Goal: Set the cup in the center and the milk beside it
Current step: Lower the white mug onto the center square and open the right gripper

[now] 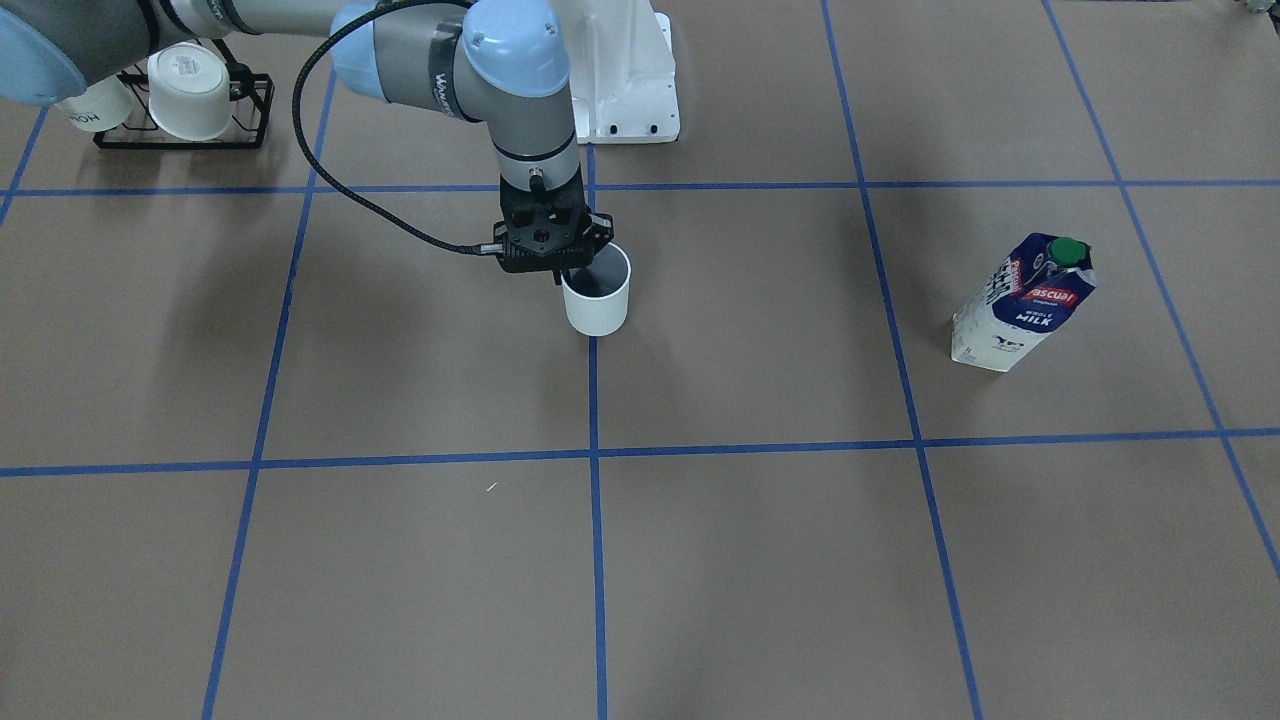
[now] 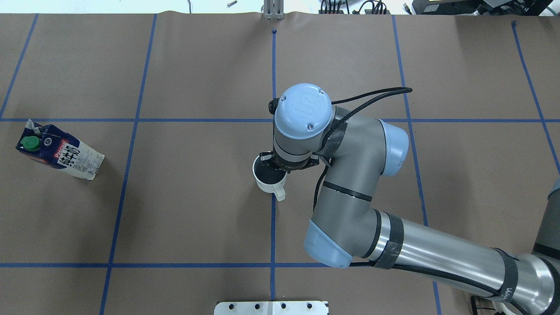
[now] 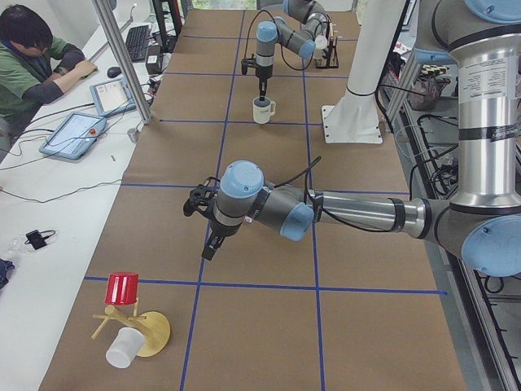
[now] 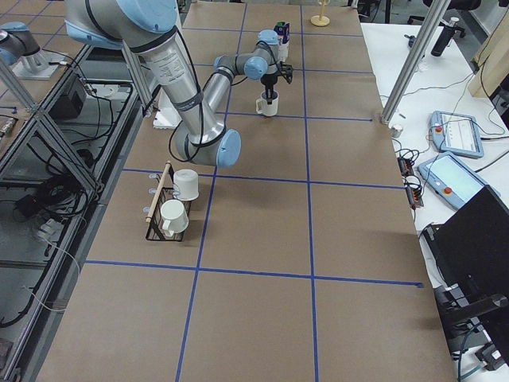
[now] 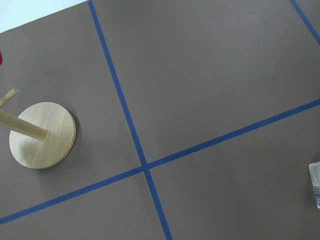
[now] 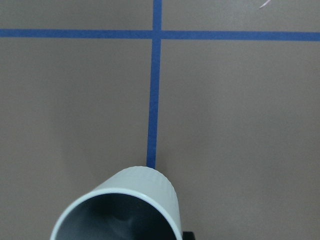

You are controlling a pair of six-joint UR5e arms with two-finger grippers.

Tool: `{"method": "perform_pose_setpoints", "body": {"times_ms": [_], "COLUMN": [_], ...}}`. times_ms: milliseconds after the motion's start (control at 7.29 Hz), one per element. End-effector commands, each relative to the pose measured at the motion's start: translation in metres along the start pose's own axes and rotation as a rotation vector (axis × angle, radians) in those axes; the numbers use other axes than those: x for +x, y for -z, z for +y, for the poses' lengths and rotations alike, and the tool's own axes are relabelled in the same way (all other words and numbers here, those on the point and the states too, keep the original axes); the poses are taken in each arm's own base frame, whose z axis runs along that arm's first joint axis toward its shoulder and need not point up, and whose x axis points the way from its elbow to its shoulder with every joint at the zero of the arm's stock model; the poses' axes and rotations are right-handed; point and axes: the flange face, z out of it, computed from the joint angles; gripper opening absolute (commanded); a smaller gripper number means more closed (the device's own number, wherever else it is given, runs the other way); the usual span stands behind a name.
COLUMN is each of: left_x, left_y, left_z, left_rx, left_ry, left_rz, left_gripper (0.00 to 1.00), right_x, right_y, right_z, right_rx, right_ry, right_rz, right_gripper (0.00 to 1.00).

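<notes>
The plain white cup [image 1: 597, 305] is held upright just above the blue tape line that splits the center [image 1: 750, 320]. It also shows in the overhead view [image 2: 267, 179] and in the right wrist view [image 6: 130, 200]. My right gripper [image 1: 565, 272] points straight down and is shut on the cup's rim, on the side toward my right. The milk [image 1: 1025, 315] stands upright one grid cell away toward my left [image 2: 61, 153], apart from the cup. My left gripper [image 3: 210, 248] hangs above the table beyond the milk. It shows only in the exterior left view, so I cannot tell whether it is open.
A black wire rack [image 1: 185, 95] with white cups stands on my right side near the base. A wooden cup stand [image 3: 134, 334] with a red cup [image 3: 122, 289] stands at the table's left end. An operator [image 3: 32, 57] sits beside the table.
</notes>
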Motion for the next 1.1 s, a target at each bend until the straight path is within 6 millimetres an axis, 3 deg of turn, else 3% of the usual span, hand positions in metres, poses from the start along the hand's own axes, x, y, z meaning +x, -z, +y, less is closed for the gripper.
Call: {"method": "perform_pose_setpoints", "body": {"times_ms": [0,137,274,411,548,685,823,960], "left_x": [0.000,0.000,0.000,0.000,0.000,0.000,0.001,0.005], "left_y": [0.000,0.000,0.000,0.000,0.000,0.001,0.001,0.005], "left_z": [0.000,0.000,-0.001,-0.001,0.000,0.000,-0.001,-0.004], "left_rx": [0.000,0.000,0.000,0.000,0.000,0.002,0.003,0.023], "left_ry": [-0.001,-0.001,-0.002,-0.001,0.000,-0.004,-0.007,-0.026], "left_rz": [0.000,0.000,0.000,0.000,0.001,0.001,0.002,0.000], "left_gripper": [0.99,0.99,0.99,0.99,0.99,0.99,0.99,0.99], "right_x": [-0.003,-0.003,-0.004,-0.003,-0.004,-0.004,0.009,0.047], "right_y": [-0.008,-0.008,-0.007,-0.005,0.009,0.044,0.071,0.086], "right_z": [0.003,0.000,0.000,-0.001,-0.005,-0.026,-0.048,-0.085], "right_rx": [-0.008,0.015,0.023,0.042,0.066,0.106,0.145,0.150], "right_ry": [-0.002,-0.001,0.000,0.000,0.003,-0.007,-0.020,-0.017], "right_rz": [0.013,0.018,0.018,0.024,0.007,-0.033,-0.053,-0.040], "right_gripper": [0.06,0.24,0.49,0.99,1.00,1.00,1.00,1.00]}}
